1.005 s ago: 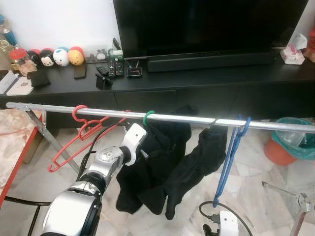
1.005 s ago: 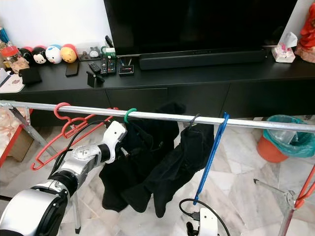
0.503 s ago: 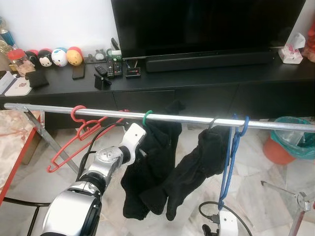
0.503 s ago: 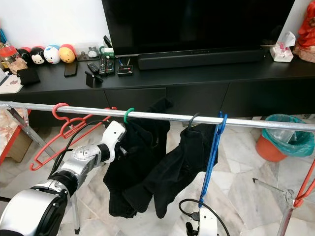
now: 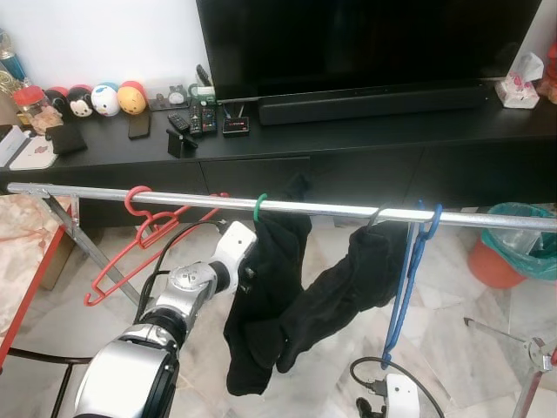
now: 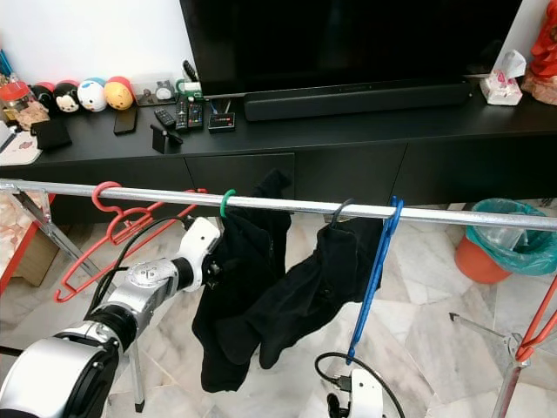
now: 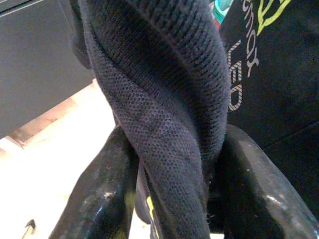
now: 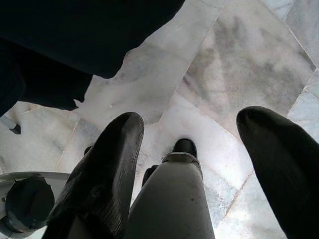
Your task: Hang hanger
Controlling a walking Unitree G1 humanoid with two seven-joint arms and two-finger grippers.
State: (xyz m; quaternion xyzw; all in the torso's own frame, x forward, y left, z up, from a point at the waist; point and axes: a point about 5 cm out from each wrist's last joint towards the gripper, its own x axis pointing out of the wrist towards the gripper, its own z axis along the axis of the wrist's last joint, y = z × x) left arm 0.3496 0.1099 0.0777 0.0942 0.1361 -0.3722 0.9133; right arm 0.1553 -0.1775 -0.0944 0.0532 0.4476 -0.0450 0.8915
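A silver rail (image 5: 331,210) runs across in front of me. On it hangs a green hanger (image 5: 259,205) carrying a black garment (image 5: 261,305). My left gripper (image 5: 247,272) reaches up from below the rail into the garment's left side. In the left wrist view the left gripper (image 7: 174,194) is shut on a fold of the black knit cloth, with a finger (image 7: 102,199) on each side. My right gripper (image 8: 192,134) hangs low over the marble floor, open and holding nothing. A red hanger (image 5: 130,244) and a blue hanger (image 5: 406,279) also hang on the rail.
A second black garment (image 5: 361,270) hangs beside the blue hanger. Behind the rail stands a black TV cabinet (image 5: 365,139) with a TV, remotes and toys. An orange bin with a teal bag (image 5: 513,248) sits at the right, and a reddish table edge (image 5: 26,261) at the left.
The black garment on the green hanger has swung in and now hangs narrower and straighter. The blue hanger swung closer to upright. My left gripper stays on the cloth.
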